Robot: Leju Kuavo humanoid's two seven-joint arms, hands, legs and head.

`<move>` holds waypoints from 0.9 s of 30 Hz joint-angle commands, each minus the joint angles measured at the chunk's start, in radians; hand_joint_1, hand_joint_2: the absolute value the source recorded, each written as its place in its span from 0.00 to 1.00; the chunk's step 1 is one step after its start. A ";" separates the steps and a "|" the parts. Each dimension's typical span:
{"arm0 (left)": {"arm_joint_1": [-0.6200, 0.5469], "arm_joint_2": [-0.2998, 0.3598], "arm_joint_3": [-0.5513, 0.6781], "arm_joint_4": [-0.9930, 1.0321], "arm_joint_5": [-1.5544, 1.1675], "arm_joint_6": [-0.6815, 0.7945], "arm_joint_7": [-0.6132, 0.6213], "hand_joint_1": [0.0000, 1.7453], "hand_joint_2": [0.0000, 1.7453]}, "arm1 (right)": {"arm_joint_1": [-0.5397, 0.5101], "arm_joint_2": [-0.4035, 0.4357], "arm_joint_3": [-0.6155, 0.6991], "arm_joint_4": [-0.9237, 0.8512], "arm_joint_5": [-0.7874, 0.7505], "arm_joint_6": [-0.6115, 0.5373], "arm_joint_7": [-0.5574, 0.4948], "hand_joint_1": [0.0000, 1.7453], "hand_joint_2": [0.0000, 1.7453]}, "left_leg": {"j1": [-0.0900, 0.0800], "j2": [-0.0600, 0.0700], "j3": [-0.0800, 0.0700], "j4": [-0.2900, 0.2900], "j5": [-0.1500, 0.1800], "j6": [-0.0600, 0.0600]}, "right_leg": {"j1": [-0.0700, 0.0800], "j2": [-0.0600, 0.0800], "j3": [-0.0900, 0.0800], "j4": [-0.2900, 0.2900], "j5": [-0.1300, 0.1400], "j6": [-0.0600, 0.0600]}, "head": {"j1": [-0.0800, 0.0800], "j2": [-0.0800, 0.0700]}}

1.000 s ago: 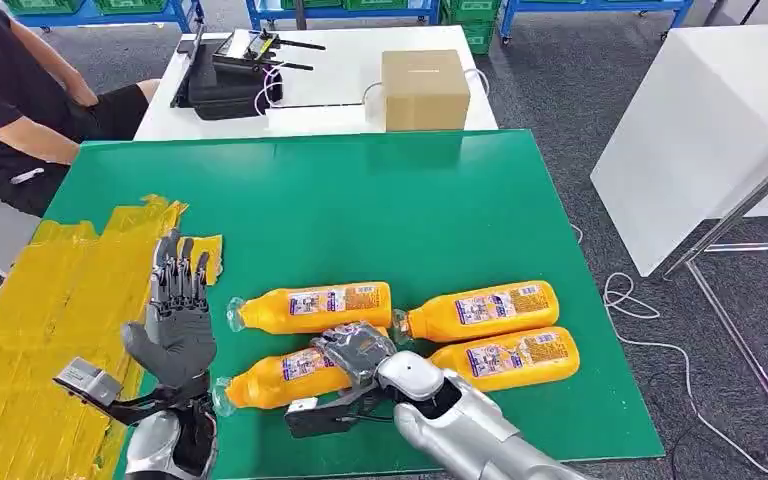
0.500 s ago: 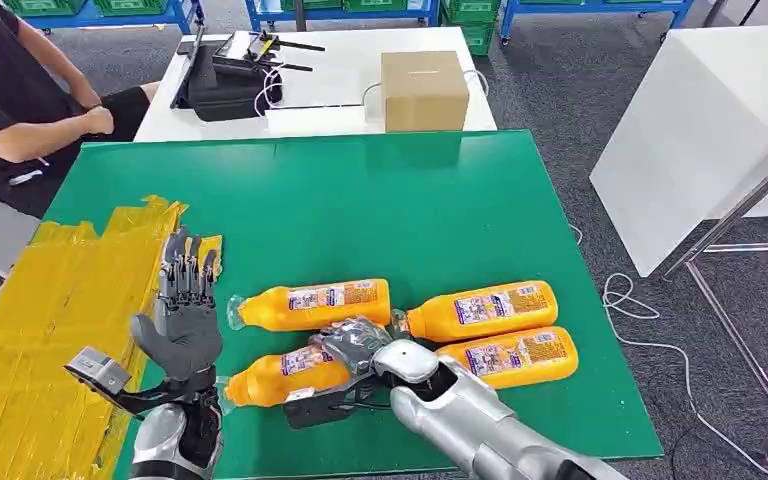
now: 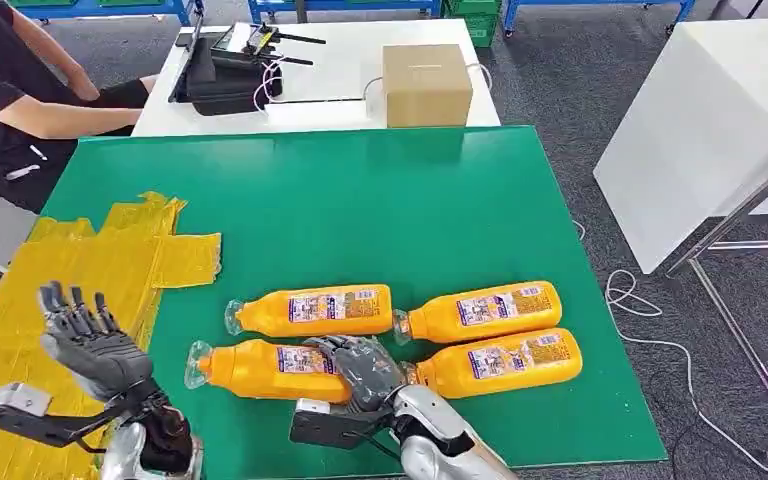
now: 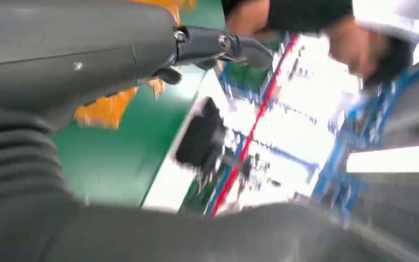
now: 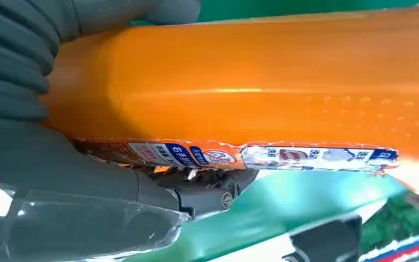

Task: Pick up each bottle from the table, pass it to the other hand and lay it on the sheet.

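Note:
Three orange bottles lie on the green table (image 3: 390, 200) and a fourth is held just above it. My right hand (image 3: 362, 366) grips the near-left bottle (image 3: 260, 368) around its body; the bottle is level with its cap pointing left. The right wrist view shows the same bottle (image 5: 262, 93) pressed against the palm, with a finger beside its label. The other bottles lie behind it (image 3: 310, 310), at the far right (image 3: 480, 310) and at the near right (image 3: 505, 362). My left hand (image 3: 90, 345) is open and raised over the yellow sheet (image 3: 80, 265), well left of the held bottle. It is open in the left wrist view (image 4: 76, 54) too.
Behind the green table stands a white table with a cardboard box (image 3: 425, 85) and a black case (image 3: 222, 78). A person (image 3: 10, 110) sits at the far left. Another white table (image 3: 700, 120) stands to the right, with a cable (image 3: 628, 300) on the floor.
My right hand has lifted the near-left bottle a little. My left hand has swung left, away from the bottles, and now hangs over the yellow sheet.

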 commanded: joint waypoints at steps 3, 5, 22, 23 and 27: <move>0.004 -0.021 0.093 -0.007 0.033 0.005 -0.001 0.00 1.00 | 0.042 -0.014 -0.081 -0.084 -0.033 -0.004 -0.032 1.00 1.00 | 0.000 0.000 0.001 -0.001 -0.001 0.000 | 0.000 0.000 0.002 -0.001 0.000 0.001 | 0.000 0.000; 0.007 -0.021 0.094 0.003 0.029 -0.007 -0.001 0.00 1.00 | 0.057 -0.017 -0.095 -0.086 -0.036 -0.014 -0.051 1.00 1.00 | 0.000 -0.001 0.001 -0.001 0.000 0.000 | 0.000 -0.001 0.002 -0.001 0.000 0.001 | 0.000 0.000; -0.004 0.064 -0.090 0.203 -0.002 -0.425 0.100 0.00 1.00 | 0.175 -0.009 -0.228 -0.270 -0.097 -0.066 -0.190 1.00 1.00 | -0.001 -0.004 0.001 -0.002 0.000 0.000 | -0.001 -0.004 0.001 -0.002 -0.001 0.001 | 0.000 0.000; -0.006 0.117 -0.160 0.237 -0.019 -0.577 0.132 0.00 1.00 | 0.168 -0.005 -0.245 -0.269 -0.119 -0.059 -0.210 1.00 1.00 | -0.001 -0.005 0.001 -0.002 0.001 0.000 | -0.001 -0.005 0.002 -0.003 0.000 0.001 | 0.000 0.000; 0.020 0.160 -0.326 0.283 -0.076 -0.780 0.083 0.00 1.00 | 0.089 0.029 -0.286 -0.194 -0.159 -0.001 -0.241 1.00 1.00 | -0.002 -0.002 0.001 -0.002 0.001 0.000 | -0.002 -0.002 0.001 -0.002 0.000 0.001 | 0.001 0.000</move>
